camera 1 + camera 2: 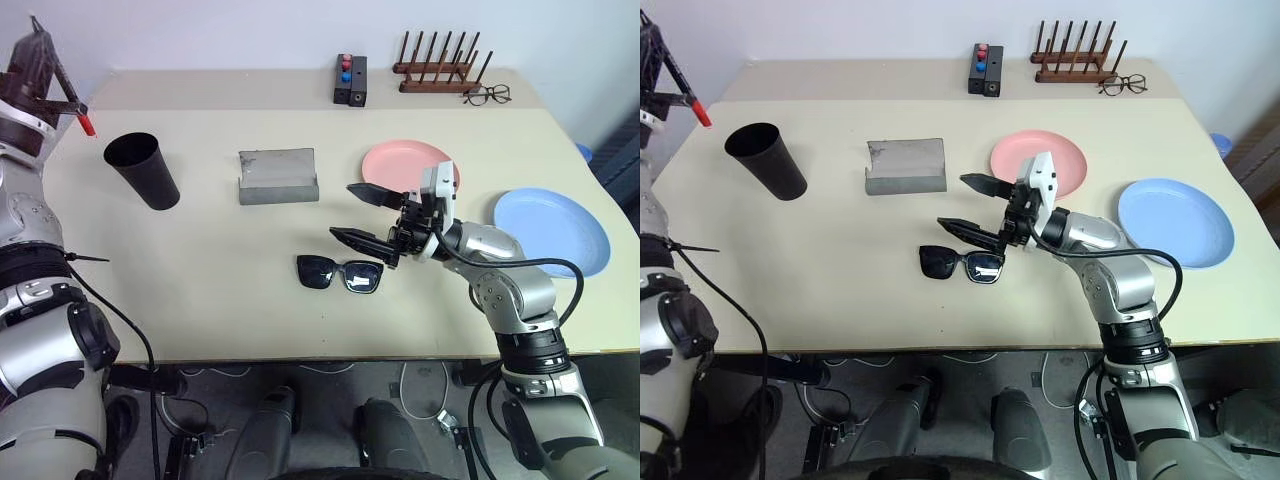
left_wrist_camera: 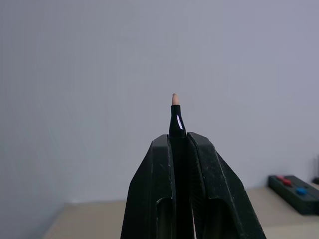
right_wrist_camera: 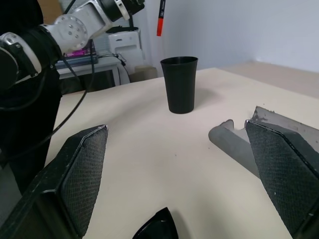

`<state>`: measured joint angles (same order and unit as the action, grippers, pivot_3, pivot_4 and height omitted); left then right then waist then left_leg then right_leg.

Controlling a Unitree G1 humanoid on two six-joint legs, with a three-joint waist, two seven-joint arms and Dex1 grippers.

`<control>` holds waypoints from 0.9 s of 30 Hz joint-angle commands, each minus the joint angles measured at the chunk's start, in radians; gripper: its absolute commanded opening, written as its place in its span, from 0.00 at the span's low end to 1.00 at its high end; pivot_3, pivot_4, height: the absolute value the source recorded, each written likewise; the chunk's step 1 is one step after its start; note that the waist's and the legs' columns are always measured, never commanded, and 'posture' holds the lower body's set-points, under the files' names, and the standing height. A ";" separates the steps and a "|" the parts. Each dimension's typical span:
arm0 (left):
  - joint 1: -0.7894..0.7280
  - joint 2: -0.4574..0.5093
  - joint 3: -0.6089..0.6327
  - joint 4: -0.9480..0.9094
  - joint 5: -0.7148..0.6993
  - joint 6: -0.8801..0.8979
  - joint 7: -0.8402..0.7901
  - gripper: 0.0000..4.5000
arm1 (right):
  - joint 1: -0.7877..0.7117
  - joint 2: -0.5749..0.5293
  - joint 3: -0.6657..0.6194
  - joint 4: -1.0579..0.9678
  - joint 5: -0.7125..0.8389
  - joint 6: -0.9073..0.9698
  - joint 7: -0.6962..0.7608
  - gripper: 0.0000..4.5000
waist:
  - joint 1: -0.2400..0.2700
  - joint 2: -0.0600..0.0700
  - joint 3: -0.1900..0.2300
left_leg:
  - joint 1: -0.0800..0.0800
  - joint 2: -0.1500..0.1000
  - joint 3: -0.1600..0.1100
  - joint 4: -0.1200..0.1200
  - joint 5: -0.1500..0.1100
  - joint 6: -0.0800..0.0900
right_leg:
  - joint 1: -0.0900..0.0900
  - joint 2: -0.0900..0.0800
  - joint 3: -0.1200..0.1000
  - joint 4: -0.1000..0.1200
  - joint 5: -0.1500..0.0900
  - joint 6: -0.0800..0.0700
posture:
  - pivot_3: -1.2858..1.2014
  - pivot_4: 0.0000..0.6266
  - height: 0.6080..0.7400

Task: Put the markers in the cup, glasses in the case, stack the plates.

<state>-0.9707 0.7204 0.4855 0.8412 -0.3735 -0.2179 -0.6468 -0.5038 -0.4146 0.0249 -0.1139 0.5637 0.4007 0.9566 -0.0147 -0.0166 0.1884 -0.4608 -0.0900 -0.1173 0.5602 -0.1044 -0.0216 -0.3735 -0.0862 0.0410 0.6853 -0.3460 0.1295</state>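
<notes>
Marker (image 2: 176, 119) clamped in left end effector (image 2: 178, 142), seemingly above cup (image 1: 143, 170)

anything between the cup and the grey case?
Nothing: bare tabletop between the cup and the case, clear in both eye views.

We see the left gripper (image 2: 179, 144) cut off by the frame's lower edge in its wrist view, so most of the black marker (image 2: 176, 119) stays buried between its fingers. The sunglasses (image 3: 155, 228) show us just one lens corner in the right wrist view. The blue plate (image 1: 553, 230) hides partly behind the right forearm.
</notes>
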 commanded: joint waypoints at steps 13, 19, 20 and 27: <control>-0.024 -0.035 0.002 0.270 -0.005 -0.271 -0.125 0.01 | 0.011 -0.010 -0.015 -0.093 0.015 0.018 -0.034 1.00 | -0.006 0.000 0.000 | 0.000 0.000 0.000 0.000 0.000 0.000 | 0.000 0.001 0.000 0.001 0.000 0.000 | 0.52 0.24 1.00; -0.011 -0.036 -0.011 0.299 0.019 -0.294 -0.100 0.01 | 0.010 -0.012 -0.018 -0.089 0.011 0.019 -0.039 1.00 | -0.006 0.000 0.000 | 0.000 0.000 0.000 0.000 0.000 0.000 | 0.000 0.001 0.000 0.002 0.000 0.000 | 0.52 0.24 1.00; -0.009 -0.036 -0.012 0.303 0.023 -0.298 -0.093 0.01 | 0.011 -0.013 -0.019 -0.090 0.011 0.020 -0.040 1.00 | -0.006 0.000 0.000 | 0.000 0.000 0.000 0.000 0.000 0.000 | 0.000 0.001 0.000 0.002 0.000 0.000 | 0.52 0.24 1.00; -0.009 -0.038 -0.007 0.319 0.019 -0.285 -0.096 0.01 | 0.016 -0.014 -0.018 -0.095 0.010 0.020 -0.044 1.00 | -0.006 0.000 0.000 | 0.000 0.000 0.000 0.000 0.000 0.000 | 0.000 0.001 0.000 0.002 0.000 0.000 | 0.52 0.24 1.00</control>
<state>-0.9744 0.6685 0.4770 1.1688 -0.3560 -0.4915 -0.7447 -0.4821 -0.4198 0.0252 -0.1669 0.5636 0.4307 0.9119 -0.0203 -0.0168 0.1885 -0.4610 -0.0897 -0.1173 0.5605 -0.1043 -0.0213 -0.3729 -0.0851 0.0412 0.6870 -0.3460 0.1296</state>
